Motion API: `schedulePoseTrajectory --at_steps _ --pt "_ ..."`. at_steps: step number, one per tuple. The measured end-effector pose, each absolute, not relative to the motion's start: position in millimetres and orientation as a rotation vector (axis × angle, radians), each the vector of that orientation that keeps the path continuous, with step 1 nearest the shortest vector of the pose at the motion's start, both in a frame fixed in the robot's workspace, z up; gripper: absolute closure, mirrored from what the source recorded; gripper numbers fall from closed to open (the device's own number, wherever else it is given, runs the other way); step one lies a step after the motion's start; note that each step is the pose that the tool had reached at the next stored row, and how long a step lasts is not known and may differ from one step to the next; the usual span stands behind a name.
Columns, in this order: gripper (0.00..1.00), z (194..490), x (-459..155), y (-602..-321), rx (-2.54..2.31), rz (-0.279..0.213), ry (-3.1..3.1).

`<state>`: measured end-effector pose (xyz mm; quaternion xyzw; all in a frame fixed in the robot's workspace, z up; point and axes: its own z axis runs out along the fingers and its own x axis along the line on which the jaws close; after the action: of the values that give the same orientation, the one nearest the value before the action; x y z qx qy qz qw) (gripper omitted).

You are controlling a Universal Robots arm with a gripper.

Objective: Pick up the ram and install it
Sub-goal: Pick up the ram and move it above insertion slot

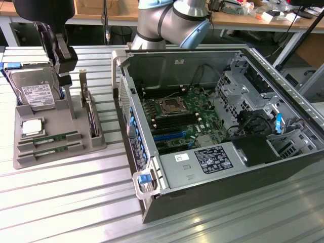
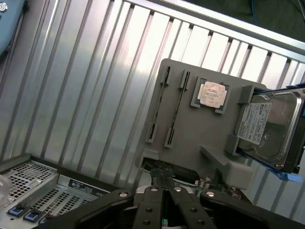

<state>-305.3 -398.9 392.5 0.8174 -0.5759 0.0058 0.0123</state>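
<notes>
Wrist view, looking down past the gripper (image 2: 164,188): its two black fingers are pressed tight together, and I can't make out anything caught between them. Below and beyond them sits the grey fixture tray (image 2: 190,138) on the ribbed metal counter (image 2: 86,71).

From the exterior view, the gripper hangs over the far end of that tray, close beside the hard drive (image 1: 35,93), which leans upright in its cradle. A dark expansion card (image 1: 92,119) stands on edge along the tray's side toward the exterior view's right, near the gripper but lower down.

The ram (image 1: 56,136) lies flat in a long slot at the near end of the tray, a thin green stick. A second ram stick (image 1: 56,148) lies parallel just beside it in its own slot. Both are well apart from the gripper and neither is lifted. The square silver CPU chip (image 1: 31,127) rests in its pocket between the sticks and the hard drive.

On the exterior view's right, the computer case (image 1: 202,187) lies on its side with the panel off, the motherboard (image 1: 187,121) facing up. The processor socket (image 1: 168,105) sits in the middle of the board with dark memory slots running on either side of it. The robot arm (image 1: 172,20) reaches across behind the case toward the tray.
</notes>
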Motion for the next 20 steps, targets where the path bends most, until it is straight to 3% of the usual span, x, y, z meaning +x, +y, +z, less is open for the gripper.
schedulePoseTrajectory --at_steps 20 --pt "0.89 392.3 -305.3 -398.9 2.743 0.026 -1.477"
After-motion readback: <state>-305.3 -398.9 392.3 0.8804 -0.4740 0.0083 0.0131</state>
